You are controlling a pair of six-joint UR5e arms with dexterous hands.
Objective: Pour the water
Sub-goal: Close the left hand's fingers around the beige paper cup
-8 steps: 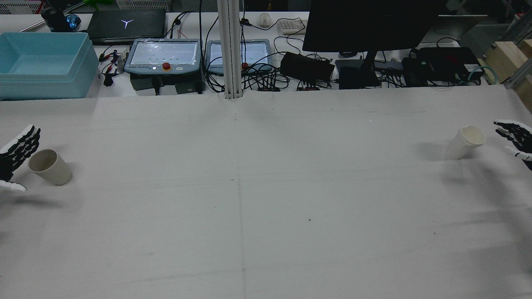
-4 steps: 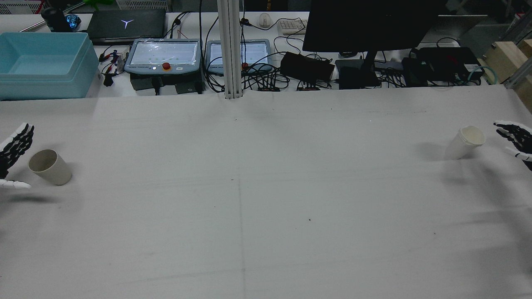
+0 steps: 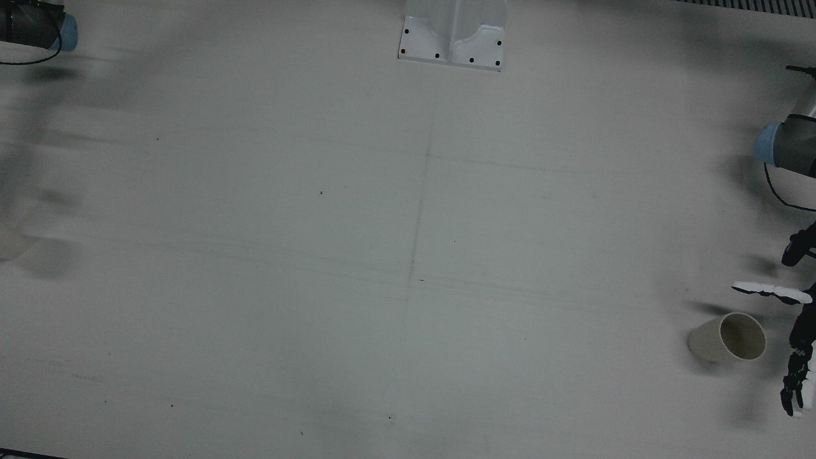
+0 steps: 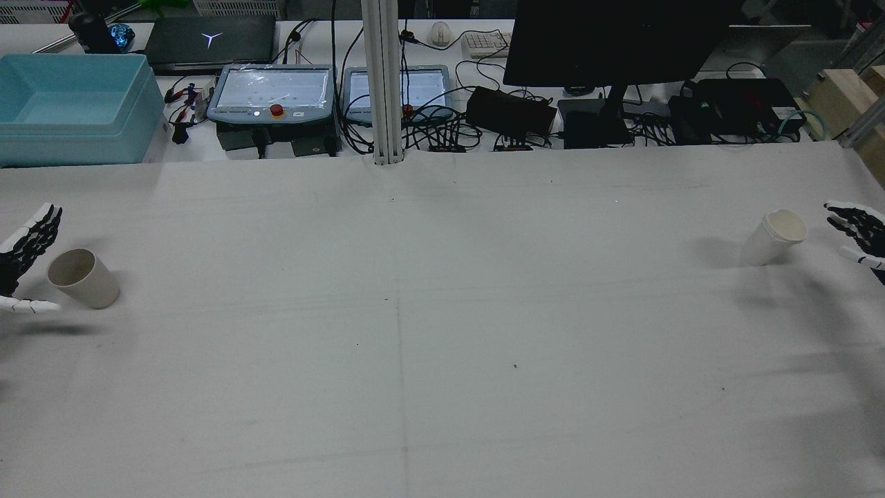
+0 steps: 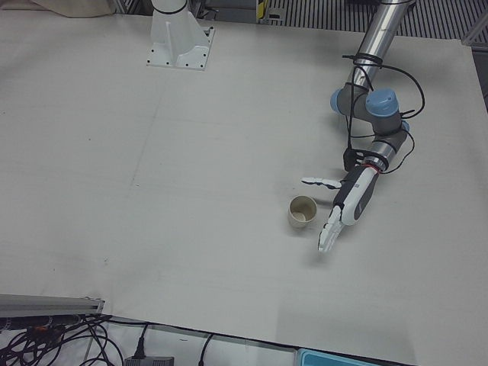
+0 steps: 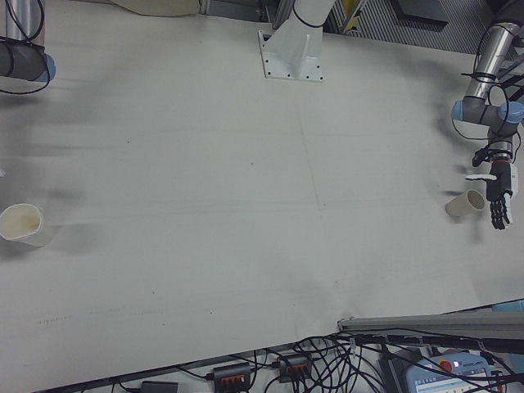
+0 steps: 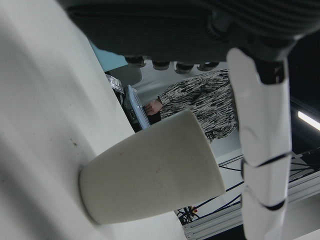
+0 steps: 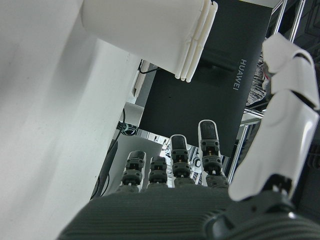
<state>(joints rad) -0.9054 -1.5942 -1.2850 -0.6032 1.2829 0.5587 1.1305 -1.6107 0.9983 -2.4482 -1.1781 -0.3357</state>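
Where the table (image 4: 442,332) meets my left edge, I log one beige cup (image 4: 83,278): plain, tapered, upright, mouth empty-looking, standing between the spread fingers (image 4: 31,232) of my left hand (image 4: 21,256), not touched. At the far right, one white cup (image 4: 773,237): stacked rims, upright. My right hand (image 4: 857,232) sits just beside it, fingers wide, holding nothing.

A big white table (image 4: 442,332) fills the room. Past its far edge sit a blue box (image 4: 72,104) on the left, two screens (image 4: 273,93), a black monitor (image 4: 615,41) and many wires (image 4: 429,135).
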